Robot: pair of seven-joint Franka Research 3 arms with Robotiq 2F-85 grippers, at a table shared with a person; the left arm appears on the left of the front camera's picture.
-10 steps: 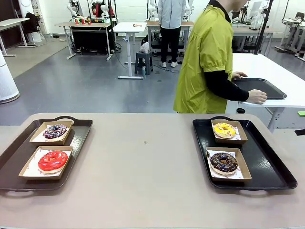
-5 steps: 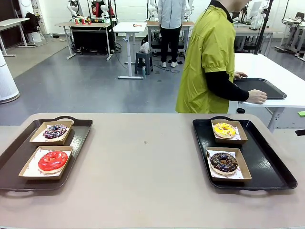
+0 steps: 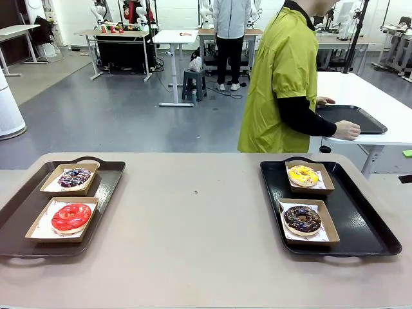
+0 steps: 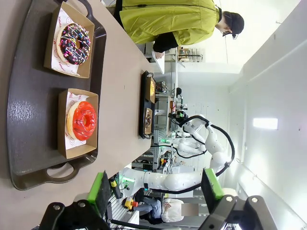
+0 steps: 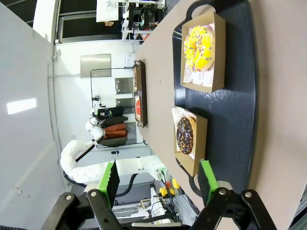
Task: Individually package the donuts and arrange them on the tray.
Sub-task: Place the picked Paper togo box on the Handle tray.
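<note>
While my left fingers (image 4: 156,191) and right fingers (image 5: 156,184) hang spread and empty, the red donut (image 3: 71,216) and chocolate donut (image 3: 302,219) sit nearest on the worktop (image 3: 193,238), sprinkled donut (image 3: 74,177) and yellow donut (image 3: 302,174) behind them.

Glossy red ring donut (image 3: 71,216) beside a dark purple-and-white-sprinkled one (image 3: 74,177), yellow-iced donut (image 3: 302,174) above a chocolate nut-flecked one (image 3: 302,219), all in tan cardboard boxes (image 3: 62,219) on black plastic trays (image 3: 360,219).
</note>
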